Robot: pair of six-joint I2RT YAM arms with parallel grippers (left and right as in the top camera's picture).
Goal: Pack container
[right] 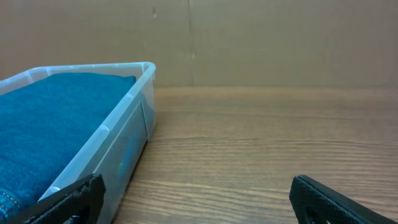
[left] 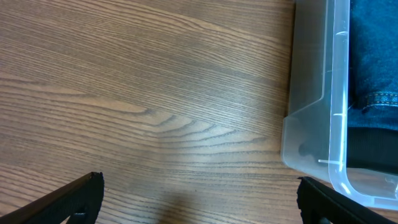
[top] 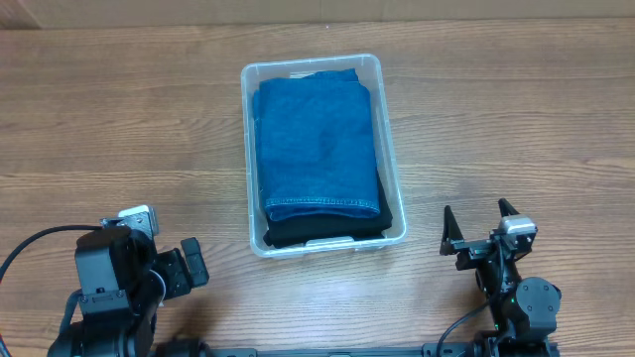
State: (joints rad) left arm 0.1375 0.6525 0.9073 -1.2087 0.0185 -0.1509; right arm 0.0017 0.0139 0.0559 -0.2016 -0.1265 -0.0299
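Inside, the container (top: 393, 188) holds blue jeans (top: 317, 144) atop black cloth (top: 327, 229).

The left arm (top: 104, 283) is seen folded low in the lower left of the overhead frame. The left gripper (top: 184, 266) is tilted steeply downwards, and its fingers (left: 74, 200) are held wide apart, only their dark tips being shown in the bottom corners of the left wrist view. The right arm (top: 521, 302) is set in the lower right of the overhead frame, and the right gripper (top: 475, 210) is pointed towards the top of that frame and held about level. Its fingers (right: 336, 202) are likewise spread wide, with their tips seen in the bottom corners of the right wrist view.
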